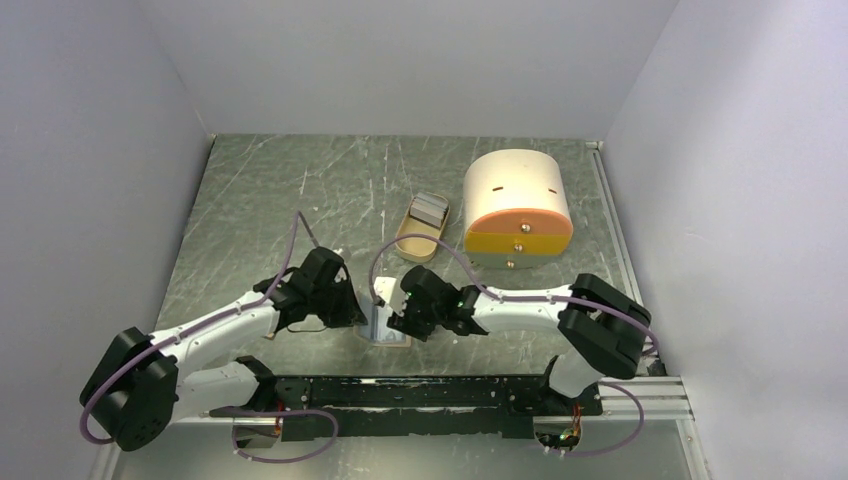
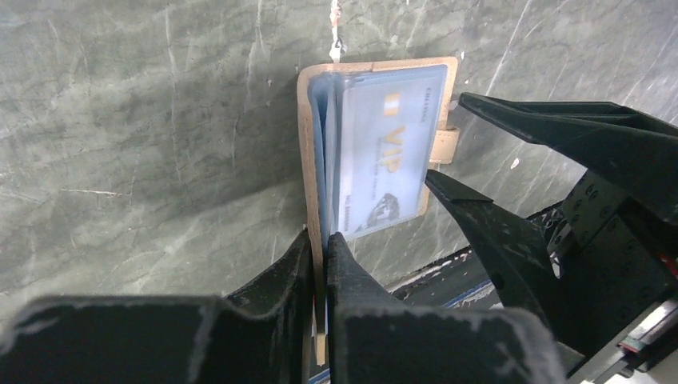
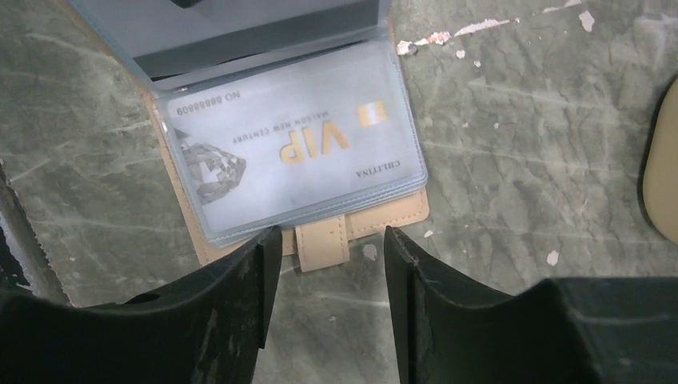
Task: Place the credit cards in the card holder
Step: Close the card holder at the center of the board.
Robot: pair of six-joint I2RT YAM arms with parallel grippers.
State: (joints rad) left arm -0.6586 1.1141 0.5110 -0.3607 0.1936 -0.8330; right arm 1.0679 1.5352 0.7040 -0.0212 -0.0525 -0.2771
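The beige card holder (image 1: 385, 326) lies open on the table between my two grippers. My left gripper (image 2: 320, 244) is shut on its raised beige cover (image 2: 304, 136). A light blue VIP credit card (image 2: 384, 152) sits inside a clear sleeve of the holder, and it also shows in the right wrist view (image 3: 288, 160). My right gripper (image 3: 332, 240) is open and empty, its tips either side of the holder's snap tab (image 3: 322, 244). A whitish-grey card (image 1: 430, 210) lies in the oval tin tray.
The oval tan tin tray (image 1: 412, 240) stands behind the holder; its edge shows at the right of the right wrist view (image 3: 662, 160). A large cream rounded box with an orange front (image 1: 517, 205) stands at the back right. White walls enclose the table.
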